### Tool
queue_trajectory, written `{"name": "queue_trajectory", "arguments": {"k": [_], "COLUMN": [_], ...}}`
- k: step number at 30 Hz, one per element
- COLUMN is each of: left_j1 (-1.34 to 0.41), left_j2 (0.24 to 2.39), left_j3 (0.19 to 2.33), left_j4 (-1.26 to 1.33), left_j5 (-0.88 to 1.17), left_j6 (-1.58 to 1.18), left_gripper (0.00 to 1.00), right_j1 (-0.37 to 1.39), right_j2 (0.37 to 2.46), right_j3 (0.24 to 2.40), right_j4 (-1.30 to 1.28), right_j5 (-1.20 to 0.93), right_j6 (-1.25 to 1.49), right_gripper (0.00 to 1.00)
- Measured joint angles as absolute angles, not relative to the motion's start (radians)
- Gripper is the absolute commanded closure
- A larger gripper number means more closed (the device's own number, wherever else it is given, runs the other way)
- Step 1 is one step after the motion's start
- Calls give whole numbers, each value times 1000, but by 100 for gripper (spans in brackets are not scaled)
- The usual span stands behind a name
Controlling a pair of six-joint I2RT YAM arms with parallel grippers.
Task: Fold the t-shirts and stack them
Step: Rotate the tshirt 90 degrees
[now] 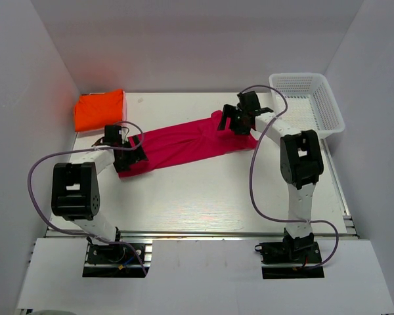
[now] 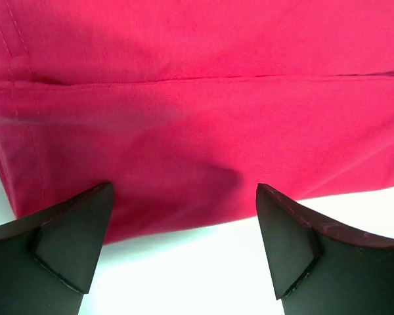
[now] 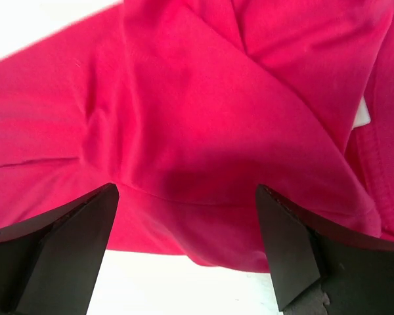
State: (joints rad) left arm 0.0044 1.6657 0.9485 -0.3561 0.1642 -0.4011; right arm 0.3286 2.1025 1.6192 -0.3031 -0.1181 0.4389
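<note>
A magenta-pink t-shirt lies across the table as a long narrow folded strip, running from lower left to upper right. My left gripper hovers open over its left end; in the left wrist view the cloth fills the top and white table shows between my fingertips. My right gripper stands open over the strip's right end, where the cloth lies in loose overlapping folds. An orange t-shirt, folded into a compact rectangle, rests at the back left corner.
A white mesh basket sits at the back right, partly past the table's edge. White walls close in the left, back and right sides. Purple cables loop from both arms over the near part of the table.
</note>
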Motion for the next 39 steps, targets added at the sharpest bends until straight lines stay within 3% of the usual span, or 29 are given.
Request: {"name": "queue_trajectory", "arguments": {"k": [6, 13, 25, 31, 39], "left_j1": [-2, -89, -376, -555, -772], "left_j2": [1533, 1359, 1259, 1243, 1374], "left_j3": [795, 596, 321, 356, 642], "left_j4": [-326, -273, 2, -101, -395], "left_j5": [186, 300, 722, 720, 520], "left_j6": [-444, -510, -659, -699, -603], "left_gripper": [0, 0, 0, 0, 0], "right_j1": [320, 264, 226, 238, 245], "right_j2": [2187, 2417, 2627, 2631, 2514], "right_j3": [1672, 1996, 2210, 2212, 2183], "right_j4": [-329, -343, -70, -56, -216], "right_j5": [-136, -232, -416, -398, -281], "right_j6": [437, 443, 478, 435, 315], "right_gripper": [10, 10, 10, 10, 10]}}
